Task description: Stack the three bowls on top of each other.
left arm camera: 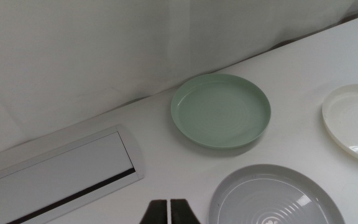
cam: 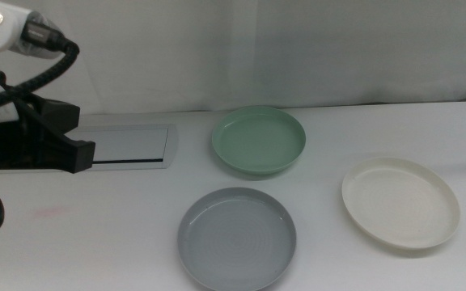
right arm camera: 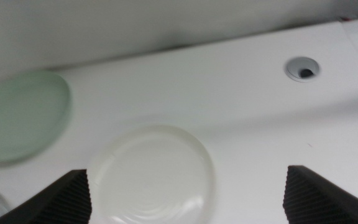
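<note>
From my middle view the three bowls lie apart on the white table (cam: 136, 234), none stacked. Taking the grey bowl (cam: 237, 238) as centre, the mint green bowl (cam: 258, 140) sits at about 12 o'clock and the white bowl (cam: 400, 202) at about 3 o'clock, with clear gaps between all three.

The left arm comes in at the 9 o'clock edge of that view, raised above the table. Its dark body overlaps the end of a flat silver panel (cam: 132, 145) set into the table. I can make out its fingers there.

My left wrist view shows more: the left gripper (left arm camera: 169, 211) has its two dark jaws pressed together, holding nothing, above bare table between the silver panel and the grey bowl's rim.

The right arm is out of the middle view. Only my right wrist view shows the right gripper (right arm camera: 188, 193): its jaws are spread wide, empty, hovering above the white bowl. That view, which is blurred, also shows a round grey hole (right arm camera: 302, 67) in the table, barely cut at the middle view's edge.
</note>
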